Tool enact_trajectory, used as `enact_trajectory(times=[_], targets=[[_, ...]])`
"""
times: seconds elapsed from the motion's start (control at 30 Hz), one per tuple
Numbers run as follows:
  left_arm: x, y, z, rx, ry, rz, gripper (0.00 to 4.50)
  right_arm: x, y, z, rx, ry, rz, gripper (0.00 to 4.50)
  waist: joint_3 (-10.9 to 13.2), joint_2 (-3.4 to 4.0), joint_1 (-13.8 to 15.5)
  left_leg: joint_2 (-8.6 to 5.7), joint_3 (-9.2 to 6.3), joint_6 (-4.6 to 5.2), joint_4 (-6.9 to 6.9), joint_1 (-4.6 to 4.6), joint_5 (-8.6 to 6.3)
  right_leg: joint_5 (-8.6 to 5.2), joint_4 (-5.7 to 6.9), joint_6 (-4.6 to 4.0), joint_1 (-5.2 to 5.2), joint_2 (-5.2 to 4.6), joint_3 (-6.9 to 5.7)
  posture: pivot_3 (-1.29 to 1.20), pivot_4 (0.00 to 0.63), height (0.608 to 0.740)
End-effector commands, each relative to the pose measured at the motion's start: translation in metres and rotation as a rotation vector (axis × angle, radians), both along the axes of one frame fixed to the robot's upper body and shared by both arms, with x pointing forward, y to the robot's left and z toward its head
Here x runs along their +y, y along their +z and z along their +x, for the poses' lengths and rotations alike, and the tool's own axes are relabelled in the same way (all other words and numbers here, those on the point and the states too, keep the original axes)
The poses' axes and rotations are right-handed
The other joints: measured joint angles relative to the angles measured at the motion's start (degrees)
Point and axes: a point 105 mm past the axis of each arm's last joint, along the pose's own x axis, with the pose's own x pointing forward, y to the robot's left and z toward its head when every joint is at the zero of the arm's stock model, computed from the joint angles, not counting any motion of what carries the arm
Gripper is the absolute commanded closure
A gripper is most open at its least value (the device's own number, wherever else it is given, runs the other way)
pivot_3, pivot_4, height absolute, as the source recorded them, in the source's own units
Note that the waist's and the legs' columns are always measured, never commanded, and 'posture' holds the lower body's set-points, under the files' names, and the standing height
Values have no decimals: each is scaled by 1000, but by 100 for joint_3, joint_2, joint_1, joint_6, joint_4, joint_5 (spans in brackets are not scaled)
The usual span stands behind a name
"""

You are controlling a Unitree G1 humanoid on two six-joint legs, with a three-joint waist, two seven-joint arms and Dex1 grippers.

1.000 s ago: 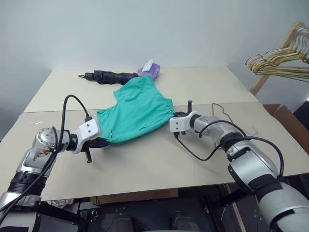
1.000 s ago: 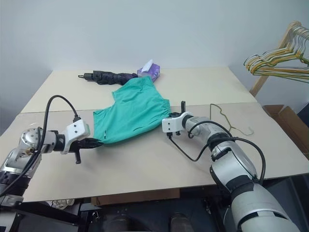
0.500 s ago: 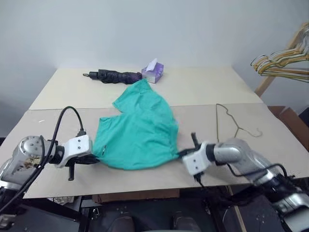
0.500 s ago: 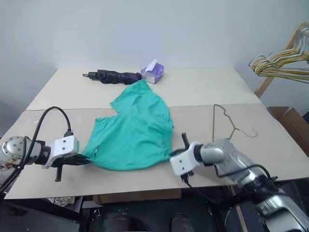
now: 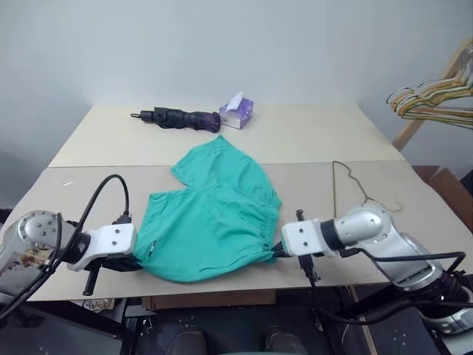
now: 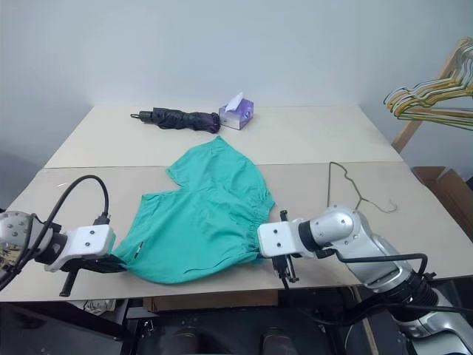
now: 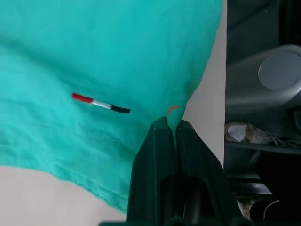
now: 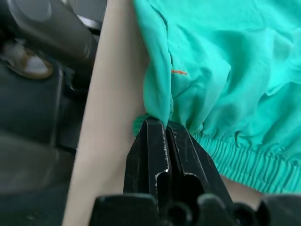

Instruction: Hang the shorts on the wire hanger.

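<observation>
Both my grippers, left gripper (image 5: pixel 140 260) and right gripper (image 5: pixel 277 250), pinch the shorts (image 5: pixel 214 218) at lower centre; the wire hanger (image 5: pixel 353 186) lies right (nearer my right arm).

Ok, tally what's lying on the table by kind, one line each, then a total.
Shorts: 1
Wire hanger: 1
Folded umbrella: 1
Tissue box: 1
Total: 4
</observation>
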Motion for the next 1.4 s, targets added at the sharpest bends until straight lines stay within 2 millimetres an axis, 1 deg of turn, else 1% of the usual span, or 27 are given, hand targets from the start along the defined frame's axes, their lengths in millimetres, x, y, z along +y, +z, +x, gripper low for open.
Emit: enact_trajectory(times=[0.03, 0.07, 0.13, 0.17, 0.2, 0.23, 0.27, 0.3, 0.33, 0.37, 0.4, 0.43, 0.5, 0.57, 0.63, 0.7, 0.77, 0.8, 0.83, 0.87, 0.9, 0.93, 0.97, 1.03, 1.1, 1.2, 1.4], targets=[[-5, 21, 26, -73, 38, -79, 4500, -4, 22, 23, 56, -99, 49, 4453, 1, 2, 48, 0, 0, 0, 0, -1, 0, 0, 0, 0, -1, 0, 0, 106, 0, 740], [-8, 21, 38, -91, 40, -72, 4500, -6, 24, 40, 57, -162, 51, 4453, 1, 2, 63, 0, 1, 0, 0, 4, 0, 0, 1, 0, 5, 0, 0, 107, 0, 740], [-11, 24, 76, -219, 71, -17, 4500, -9, 34, 84, -18, -328, 60, 4453, 0, 4, 89, -1, 0, 1, 2, 22, 1, 1, 0, -1, 26, 5, -2, 109, 0, 740], [-14, 35, 104, -332, 139, -21, 4500, -11, 46, 111, -84, -440, 85, 4453, -1, 2, 104, -2, 0, 1, 2, 35, 1, 1, 0, -1, 39, 5, -2, 105, 0, 740], [-20, 57, 136, -495, 228, -63, 4500, -15, 63, 140, -191, -571, 112, 4453, -2, 1, 134, -2, -1, 1, 2, 37, 2, 3, 0, -2, 42, 7, -2, 99, 0, 740], [-26, 89, 166, -667, 341, -146, 4500, -21, 84, 165, -308, -686, 144, 4453, -1, -3, 162, -2, -2, 0, 3, 38, 3, 6, 1, -5, 44, 8, -3, 93, 0, 740], [-30, 131, 190, -846, 485, -272, 4500, -30, 113, 187, -482, -791, 181, 4453, 1, -6, 200, -2, -5, -3, 4, 22, 5, 7, 0, -6, 31, 10, -5, 93, 0, 740], [-30, 169, 203, -992, 599, -388, 4500, -37, 143, 201, -656, -874, 233, 4453, -2, -18, 230, -2, -9, -5, 6, 7, 6, 9, 1, -6, 20, 9, -5, 83, 0, 740], [-28, 207, 206, -1124, 686, -506, 4500, -45, 176, 208, -841, -944, 299, 4453, -6, -24, 234, -2, -11, -9, 9, -43, 9, 15, 1, -5, -34, 8, -6, 78, 0, 740], [-28, 234, 203, -1217, 729, -596, 4500, -51, 201, 210, -982, -988, 350, 4453, -8, -26, 224, -2, -13, -14, 16, -105, 12, 20, 2, -3, -91, 8, -5, 74, 0, 740], [-29, 252, 199, -1279, 735, -669, 4500, -55, 219, 209, -1078, -1005, 389, 4453, -8, -27, 202, -4, -14, -69, 18, -163, 44, 26, 18, 0, -144, 4, -3, 69, 0, 740], [-32, 273, 189, -1322, 713, -782, 4500, -58, 241, 203, -1188, -1007, 461, 4453, -10, -28, 170, -11, -12, -83, 2, -177, 51, 26, 7, 2, -159, -4, 0, 69, 0, 740], [-37, 302, 169, -1374, 639, -981, 4500, -57, 271, 185, -1369, -960, 576, 4453, -15, -21, 102, -29, -6, -87, -42, -167, 49, 26, -5, 1, -170, -21, -2, 64, 0, 740], [-43, 311, 147, -1352, 515, -1108, 4500, -51, 276, 170, -1480, -847, 589, 4453, -15, -21, 6, -33, -6, -86, -56, -161, 45, 26, -12, 2, -170, -25, -11, 64, 0, 740], [-51, 294, 132, -1302, 362, -1044, 4500, -42, 258, 164, -1458, -744, 570, 4453, -18, -19, -102, -33, -4, -88, -84, -164, 41, 22, -57, 8, -163, -26, -12, 67, 0, 740], [-55, 261, 126, -1210, 255, -895, 4500, -34, 225, 165, -1387, -651, 490, 4453, -21, -18, -218, -33, -5, -89, -98, -151, 41, 21, -70, 10, -147, -25, -13, 72, 0, 740], [-52, 211, 116, -1030, 161, -707, 4500, -26, 173, 164, -1353, -471, 284, 4453, -21, -17, -340, -33, -6, -91, -96, -147, 44, 19, -81, 13, -138, -25, -11, 81, 0, 740], [-50, 197, 112, -977, 136, -657, 4500, -25, 158, 163, -1333, -419, 229, 4453, -20, -17, -386, -33, -5, -100, -95, -142, 53, 20, -79, 14, -138, -24, -5, 81, 0, 740], [-44, 162, 102, -853, 89, -514, 4500, -21, 123, 158, -1248, -323, 145, 4453, -14, -13, -414, -33, -6, -103, -85, -127, 56, 20, -75, 14, -128, -24, -4, 89, 0, 740], [-39, 140, 94, -767, 60, -426, 4500, -18, 101, 153, -1187, -268, 102, 4453, -14, -13, -466, -33, -10, -97, -57, -127, 59, 20, -62, 14, -129, -21, -4, 92, 0, 740], [-30, 110, 84, -639, 58, -321, 4500, -17, 65, 144, -1097, -166, 22, 4453, -14, -13, -496, -33, -10, -64, -55, -121, 44, 21, -44, 11, -133, -19, 4, 100, 0, 740], [-22, 88, 74, -544, 50, -244, 4500, -17, 39, 135, -1020, -99, -30, 4453, -13, -10, -518, -32, -9, -59, -52, -98, 41, 20, -30, 11, -116, -15, 14, 105, 0, 740], [-18, 78, 68, -497, 49, -207, 4500, -18, 26, 130, -979, -64, -56, 4453, -11, -8, -506, -31, -10, -49, -54, -57, 35, 18, -29, 11, -77, -13, 14, 107, 0, 740], [-6, 42, 49, -349, 41, -77, 4500, -15, -11, 109, -838, 40, -103, 4453, -5, -10, -463, -27, -7, -33, -52, -14, 24, 14, -9, 6, -44, -13, 11, 114, 0, 740], [0, 20, 34, -262, 23, 7, 4500, -13, -29, 98, -768, 85, -127, 4453, -5, -10, -420, -27, -7, -29, -45, -3, 28, 15, 3, 4, -34, -13, 13, 118, 0, 740], [1, 0, 19, -189, -4, 76, 4500, -13, -34, 89, -733, 130, -153, 4453, -6, -11, -322, -27, -7, -28, -44, 16, 30, 15, 9, 2, -19, -12, 15, 119, 0, 740], [-2, -10, -9, -56, -66, 126, 4500, -28, -37, 77, -683, 196, -245, 4453, -7, -12, -154, -26, -5, -28, -44, -11, 29, 15, 6, -2, -46, -10, 16, 113, 0, 740]])
